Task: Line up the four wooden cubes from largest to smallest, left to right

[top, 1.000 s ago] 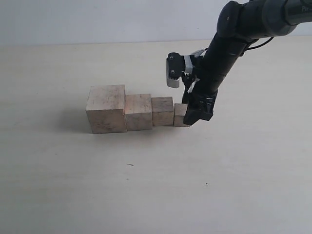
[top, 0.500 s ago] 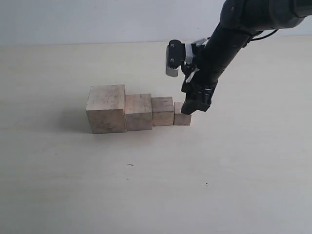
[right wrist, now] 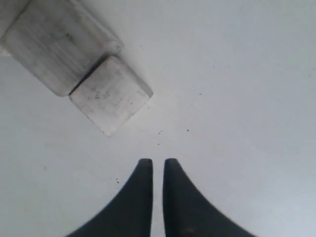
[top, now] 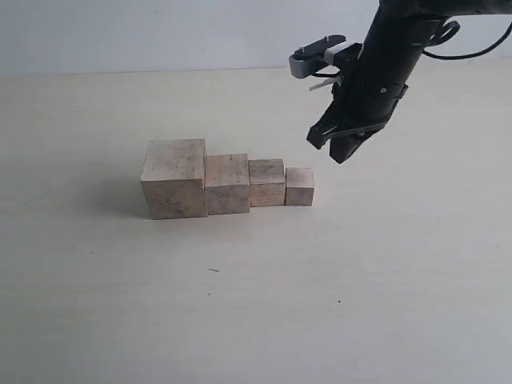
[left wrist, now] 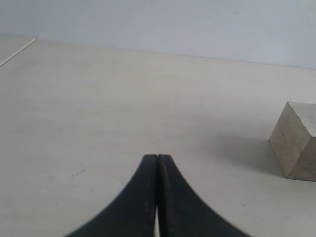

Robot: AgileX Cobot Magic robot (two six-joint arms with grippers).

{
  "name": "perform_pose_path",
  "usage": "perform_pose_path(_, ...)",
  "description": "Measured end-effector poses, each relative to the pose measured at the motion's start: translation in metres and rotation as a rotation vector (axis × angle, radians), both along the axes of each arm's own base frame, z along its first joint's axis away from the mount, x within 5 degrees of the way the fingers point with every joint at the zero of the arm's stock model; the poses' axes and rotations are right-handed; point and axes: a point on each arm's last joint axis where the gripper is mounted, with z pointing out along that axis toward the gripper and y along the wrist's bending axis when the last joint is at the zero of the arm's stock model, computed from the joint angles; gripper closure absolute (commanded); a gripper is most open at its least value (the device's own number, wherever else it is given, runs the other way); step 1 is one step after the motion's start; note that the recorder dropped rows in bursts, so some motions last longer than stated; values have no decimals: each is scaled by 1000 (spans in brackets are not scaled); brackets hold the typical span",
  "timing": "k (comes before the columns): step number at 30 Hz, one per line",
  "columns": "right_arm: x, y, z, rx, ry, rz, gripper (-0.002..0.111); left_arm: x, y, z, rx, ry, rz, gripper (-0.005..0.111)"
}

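Hovering R tool (right wrist: 158,164), seemingly near-shut, empty, clear of smallest cube (right wrist: 109,94).

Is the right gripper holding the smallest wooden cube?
No, the right gripper hangs empty in the air, clear of the smallest cube, which sits on the table at the right end of the row.

A lone cube (left wrist: 297,140) ran off the left wrist view's edge, so its rank could not be told. The right wrist view cropped the larger cube (right wrist: 59,42) touching the smallest cube (right wrist: 109,95). The exterior view's top edge cut off the right arm (top: 396,56). Specks (top: 214,270) on the surface (top: 384,272) were too small to identify.
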Motion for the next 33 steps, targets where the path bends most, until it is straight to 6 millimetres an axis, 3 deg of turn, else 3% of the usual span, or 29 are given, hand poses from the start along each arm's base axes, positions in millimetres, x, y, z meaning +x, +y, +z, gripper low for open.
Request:
perform_pose_path(2, 0, 0, -10, -10, 55, -167, 108, 0, 0, 0, 0, 0, 0, 107)
perform_pose_path(4, 1, 0, -16, -17, 79, -222, 108, 0, 0, 0, 0, 0, 0, 107)
perform_pose_path(9, 0, 1, -38, -51, 154, -244, 108, 0, 0, 0, 0, 0, 0, 107)
perform_pose_path(24, 3, 6, -68, -46, 199, -239, 108, 0, 0, 0, 0, 0, 0, 107)
perform_pose_path(33, 6, 13, -70, 33, 178, -223, 108, 0, 0, 0, 0, 0, 0, 107)
